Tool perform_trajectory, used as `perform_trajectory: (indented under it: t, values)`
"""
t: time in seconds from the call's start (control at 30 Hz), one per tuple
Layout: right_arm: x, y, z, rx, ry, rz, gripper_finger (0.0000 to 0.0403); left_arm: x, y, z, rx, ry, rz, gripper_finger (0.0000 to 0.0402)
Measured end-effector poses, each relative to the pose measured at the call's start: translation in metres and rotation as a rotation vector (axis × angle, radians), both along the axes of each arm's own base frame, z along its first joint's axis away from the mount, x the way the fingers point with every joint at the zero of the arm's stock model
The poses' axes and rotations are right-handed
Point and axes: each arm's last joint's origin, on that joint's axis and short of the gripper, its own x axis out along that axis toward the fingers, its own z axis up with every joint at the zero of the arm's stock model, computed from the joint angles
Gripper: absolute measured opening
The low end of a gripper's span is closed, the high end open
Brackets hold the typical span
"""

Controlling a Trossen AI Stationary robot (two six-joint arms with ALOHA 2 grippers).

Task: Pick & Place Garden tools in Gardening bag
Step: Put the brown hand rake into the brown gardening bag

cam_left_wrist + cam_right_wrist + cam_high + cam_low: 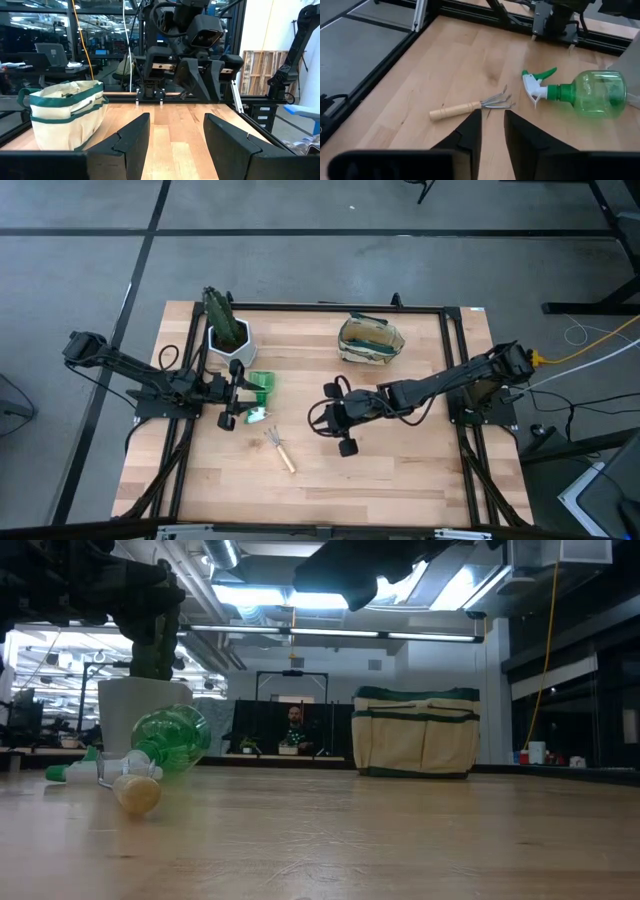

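Observation:
A wooden-handled pronged rake [280,448] lies flat on the table near the middle; it also shows in the right wrist view [470,106]. A green spray bottle with a white nozzle [260,392] lies on its side to the rake's far left, also in the right wrist view [585,92]. The beige gardening bag with green trim [369,340] stands upright at the far side. My left gripper [236,395] is open and empty, just left of the bottle, pointing toward the table's right. My right gripper [335,418] is open with a narrow gap and empty, to the right of the rake, pointing at it [493,125]. No trowel or shears show.
A white pot with a green cactus [228,330] stands at the far left, behind the bottle. Bare wood lies along the table's near edge [380,480]. A black frame [455,360] rims the table. In the low view a person [294,725] sits far behind the table.

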Motion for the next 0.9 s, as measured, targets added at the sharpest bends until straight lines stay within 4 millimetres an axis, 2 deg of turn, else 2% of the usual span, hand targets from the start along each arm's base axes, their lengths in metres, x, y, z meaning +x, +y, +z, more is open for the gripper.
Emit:
perform_trajectory:
  t: [0.57,0.9]
  values:
    - [0.029,0.011,-0.03,-0.004,-0.013,0.012,0.0203,0.0,0.0,0.0,0.001,0.004,0.0,0.0182]
    - [0.03,0.025,-0.027,-0.027,-0.073,0.065,0.0202,0.0,0.0,0.0,0.001,0.005,0.0,0.0182]
